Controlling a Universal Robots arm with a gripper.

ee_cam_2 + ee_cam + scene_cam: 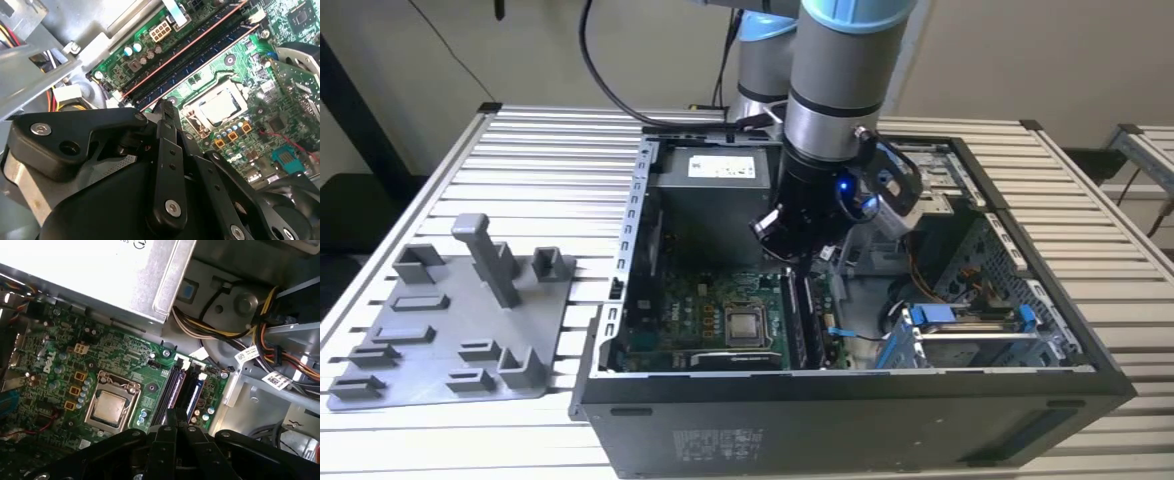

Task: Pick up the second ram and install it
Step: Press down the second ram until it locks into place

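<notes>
My gripper (793, 258) is inside the open computer case (627, 300), above the motherboard (125, 350). Its black fingers (177, 415) are pressed together with nothing visible between them. Their tips hover just over the far end of the two long memory slots (200, 52). A dark ram stick (172, 387) with a thin reddish edge stands seated in one slot, and a dark blue strip (194, 390) runs alongside it. I cannot tell whether the fingertips (165, 107) touch the stick. In the exterior view the slots (801, 320) appear as dark upright strips below the gripper.
The silver processor (747, 325) sits beside the slots. The power supply (714, 165) and bundled cables (260, 335) crowd the case's back. A drive cage (974, 330) stands at the exterior view's right. A grey fixture tray (440, 340) with upright posts lies outside, left of the case.
</notes>
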